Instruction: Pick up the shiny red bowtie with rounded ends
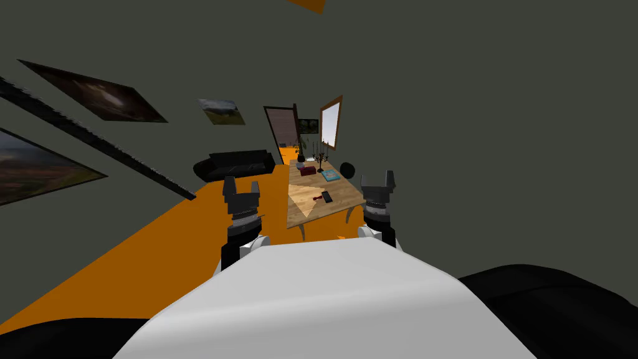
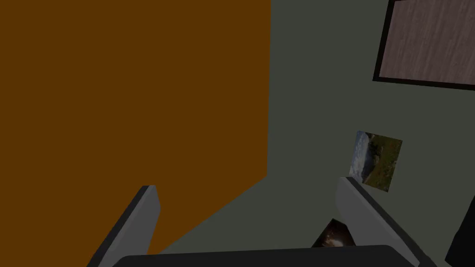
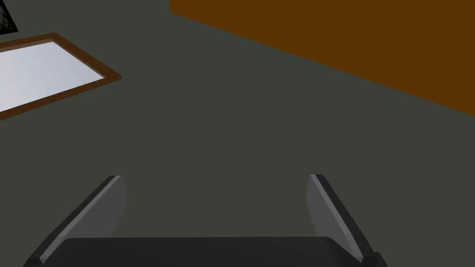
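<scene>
The small red bowtie (image 1: 318,198) lies on a long wooden surface (image 1: 305,209) in front of me, near the end that is closest to me. It is too small here to see its shape. A flat black thing (image 1: 327,197) lies just beside it, and I cannot tell if they touch. Farther along the surface there is a blue book (image 1: 331,176), a dark red box (image 1: 308,171) and a tall black candle holder (image 1: 321,159). The surface stands on an orange floor (image 1: 156,243). A black sofa (image 1: 240,163) sits by the wall, off to the left of the surface. Behind the far end there is a brown door (image 1: 283,128) and a window (image 1: 331,123). My left hand (image 1: 242,186) is up in the air over the floor, left of the surface and well apart from the bowtie. Its two fingers (image 2: 141,222) stand wide apart and hold nothing. My right hand (image 1: 377,179) is up in the air on the other side of the surface, also apart from the bowtie. Its fingers (image 3: 104,204) are wide apart too, with nothing between them.
</scene>
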Available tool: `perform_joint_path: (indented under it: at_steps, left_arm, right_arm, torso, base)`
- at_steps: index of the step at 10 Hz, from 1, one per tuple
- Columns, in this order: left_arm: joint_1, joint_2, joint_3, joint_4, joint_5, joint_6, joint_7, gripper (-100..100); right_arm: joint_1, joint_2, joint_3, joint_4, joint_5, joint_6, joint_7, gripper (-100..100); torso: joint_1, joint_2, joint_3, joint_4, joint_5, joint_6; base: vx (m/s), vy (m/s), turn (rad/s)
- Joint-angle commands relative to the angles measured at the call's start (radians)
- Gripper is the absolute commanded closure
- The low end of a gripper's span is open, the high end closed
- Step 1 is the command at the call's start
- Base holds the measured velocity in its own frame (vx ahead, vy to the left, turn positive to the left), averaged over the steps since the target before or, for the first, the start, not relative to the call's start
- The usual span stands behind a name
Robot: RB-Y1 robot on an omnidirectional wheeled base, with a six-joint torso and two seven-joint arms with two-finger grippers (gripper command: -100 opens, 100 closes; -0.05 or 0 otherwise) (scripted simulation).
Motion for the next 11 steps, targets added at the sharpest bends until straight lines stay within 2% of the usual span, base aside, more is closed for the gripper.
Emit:
perform_joint_path:
  at_steps: [1,6,7,9,10,11]
  left_arm:
    - [0.0,0.0,0.0,0.0,0.0,0.0,0.0,0]
    - [0.0,0.0,0.0,0.0,0.0,0.0,0.0,0]
    - [0.0,0.0,0.0,0.0,0.0,0.0,0.0,0]
    - [0.0,0.0,0.0,0.0,0.0,0.0,0.0,0]
    - [0.0,0.0,0.0,0.0,0.0,0.0,0.0,0]
    - [0.0,0.0,0.0,0.0,0.0,0.0,0.0,0]
  right_arm:
    - [0.007,-0.034,0.01,0.016,0.019,0.003,-0.003,-100]
    - [0.043,-0.164,0.049,0.104,0.116,0.017,-0.02,-100]
    - [0.043,-0.173,0.049,0.104,0.116,0.017,-0.02,-100]
    - [0.065,-0.242,0.071,0.158,0.176,0.025,-0.032,-100]
    - [0.065,-0.251,0.071,0.158,0.176,0.025,-0.032,-100]
    - [0.077,-0.288,0.083,0.189,0.211,0.03,-0.039,-100]
  torso:
    - [0.0,0.0,0.0,0.0,0.0,0.0]
    - [-0.008,0.0,0.0,0.0,-0.002,0.0]
    - [-0.008,0.0,0.0,0.0,-0.002,0.0]
    - [-0.005,0.0,0.0,0.0,-0.001,0.0]
    - [-0.006,0.0,0.0,0.0,-0.001,0.0]
    - [-0.006,0.0,0.0,0.0,-0.001,0.0]
  base:
    - [-0.003,-0.029,0.14]
    - [-0.006,-0.097,0.212]
    - [-0.004,-0.07,0.121]
    - [-0.008,-0.074,0.283]
    - [-0.017,-0.081,0.134]
    - [-0.003,-0.077,0.248]
